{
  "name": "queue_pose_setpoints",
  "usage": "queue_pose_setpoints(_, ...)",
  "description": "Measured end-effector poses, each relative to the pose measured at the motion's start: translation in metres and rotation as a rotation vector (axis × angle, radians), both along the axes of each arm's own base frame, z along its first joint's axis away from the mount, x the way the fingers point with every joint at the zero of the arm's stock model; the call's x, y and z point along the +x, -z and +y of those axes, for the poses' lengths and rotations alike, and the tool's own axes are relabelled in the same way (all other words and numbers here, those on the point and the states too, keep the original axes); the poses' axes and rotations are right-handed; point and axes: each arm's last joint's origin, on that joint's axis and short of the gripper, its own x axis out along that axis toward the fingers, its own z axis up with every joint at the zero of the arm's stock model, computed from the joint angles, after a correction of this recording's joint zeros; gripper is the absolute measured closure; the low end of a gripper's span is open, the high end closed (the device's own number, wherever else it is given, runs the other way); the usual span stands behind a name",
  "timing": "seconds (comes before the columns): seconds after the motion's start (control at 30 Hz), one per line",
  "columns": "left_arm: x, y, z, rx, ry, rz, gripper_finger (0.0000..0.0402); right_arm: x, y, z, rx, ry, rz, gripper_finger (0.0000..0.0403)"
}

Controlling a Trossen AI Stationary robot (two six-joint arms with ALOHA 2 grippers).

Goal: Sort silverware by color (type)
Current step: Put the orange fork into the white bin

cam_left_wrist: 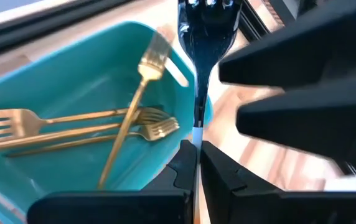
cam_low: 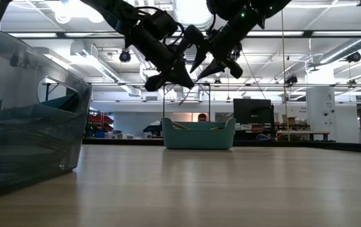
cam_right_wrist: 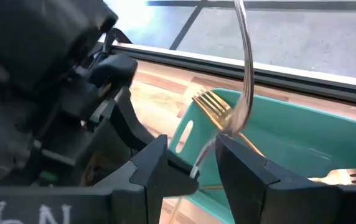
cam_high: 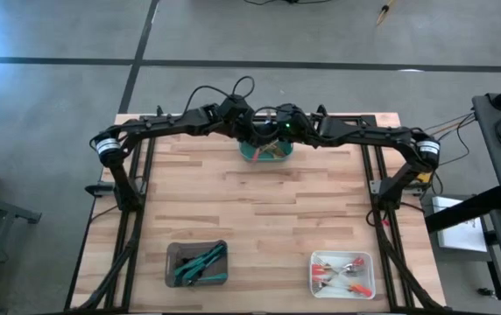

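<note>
1. The left arm reaches from the table's 9 o'clock edge, bent inward toward 12 o'clock. Its wrist hangs over the teal tray (cam_high: pixel 266 154) that sits at the 12 o'clock edge of the table (cam_high: pixel 259 219).
2. The left gripper (cam_left_wrist: pixel 198 150) is clamped tight on the pale handle of a fork (cam_left_wrist: pixel 206 37). The fork's shiny dark metal head stands up beyond the fingertips, above the tray's rim, and it is lifted clear of the table.
3. The right arm mirrors the left one, coming in from the 3 o'clock edge, so the two wrists meet nearly nose to nose above the tray. In the low view both hang well above the tray, tilted down toward each other.
4. The right gripper (cam_right_wrist: pixel 192 147) has its jaws spread apart, one finger on each side of the same fork. The fork's thin metal shaft runs down into the gap, and in the right wrist view neither finger (cam_right_wrist: pixel 156 163) can be seen pressing on it.
5. The teal tray holds the gold forks (cam_left_wrist: pixel 72 124), about four of them. Most lie lengthwise along the bottom, and one leans across the others with its tines near the rim.
6. The grey tray (cam_high: pixel 173 254) at 7 o'clock holds the teal-handled silverware (cam_high: pixel 200 264) in a loose heap.
7. The white tray (cam_high: pixel 315 262) at 5 o'clock holds the red-orange-handled silverware (cam_high: pixel 342 275), scattered side by side.
8. The two front trays sit well apart from each other and from the teal tray.
</note>
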Motion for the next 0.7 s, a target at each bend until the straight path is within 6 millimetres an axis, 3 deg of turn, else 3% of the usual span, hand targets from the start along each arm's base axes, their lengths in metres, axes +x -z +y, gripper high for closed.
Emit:
queue_pose_setpoints(0.5,-0.01,-0.018,0.001,0.075,0.038,-0.034,0.0401,-0.011,-0.015,0.004,-0.011,-0.007,-0.015,0.0276)
queue_pose_setpoints(0.7,-0.014,-0.018,0.006,0.078,0.018,-0.014,0.0401,-0.021,-0.029,0.007,-0.04,-0.018,-0.03,0.0275)
